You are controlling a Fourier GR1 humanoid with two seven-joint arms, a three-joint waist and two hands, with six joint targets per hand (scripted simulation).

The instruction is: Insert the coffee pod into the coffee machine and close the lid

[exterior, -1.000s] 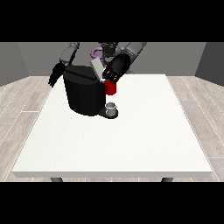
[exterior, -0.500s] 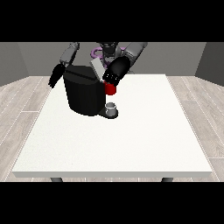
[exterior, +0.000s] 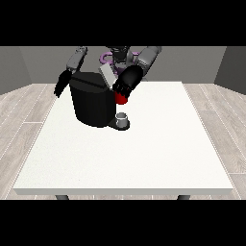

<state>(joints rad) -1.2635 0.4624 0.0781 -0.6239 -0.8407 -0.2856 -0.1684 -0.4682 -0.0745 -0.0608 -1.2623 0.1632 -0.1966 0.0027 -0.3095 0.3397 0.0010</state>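
At the coffee machine (exterior: 93, 103) on the bench (exterior: 144, 153), the hand at the view's right (exterior: 126, 82) is hovering by the raised lid (exterior: 108, 76) — finger state unclear — so closing looks left.

The coffee machine (exterior: 93, 103) is a black, rounded block standing upright on the far left part of the white table (exterior: 144, 158). Its grey lid (exterior: 107, 76) is tilted up at the top. A small grey cup (exterior: 122, 118) sits on the machine's low base at its front right.
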